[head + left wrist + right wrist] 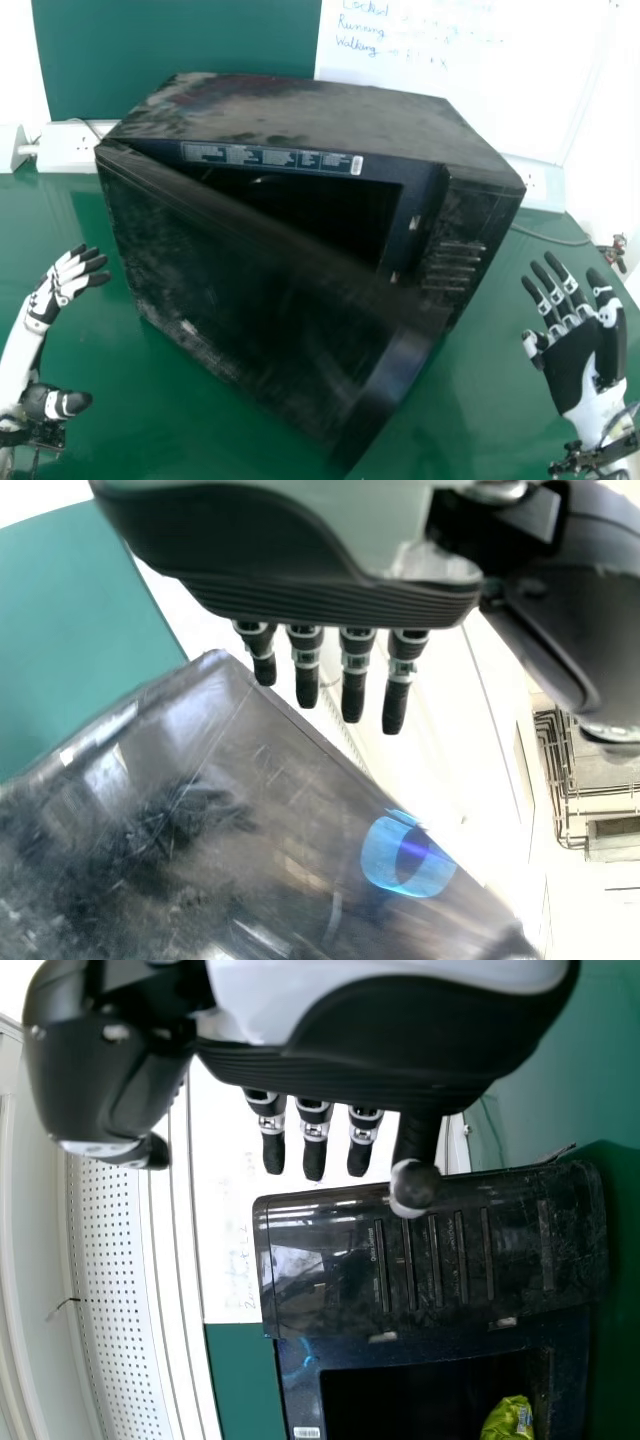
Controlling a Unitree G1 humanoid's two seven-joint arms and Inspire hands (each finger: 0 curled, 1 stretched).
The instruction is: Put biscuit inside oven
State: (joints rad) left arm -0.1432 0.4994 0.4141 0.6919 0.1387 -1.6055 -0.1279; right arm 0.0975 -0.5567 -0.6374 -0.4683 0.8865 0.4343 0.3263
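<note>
Gently, with left robot hand (42,304) and right robot hand (578,362) open, I'd press the door (250,300) shut near its free edge (388,390). The packet (508,1420) (the biscuit, I judge) lies inside the oven (300,112).

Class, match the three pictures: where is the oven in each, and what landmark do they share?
Head view: the oven stands mid-picture, door ajar.
Left wrist view: its dark, scuffed surface lies beyond the left hand.
Right wrist view: its slotted panel lies beyond the right hand.
Shared landmark: green surface beside it.
</note>
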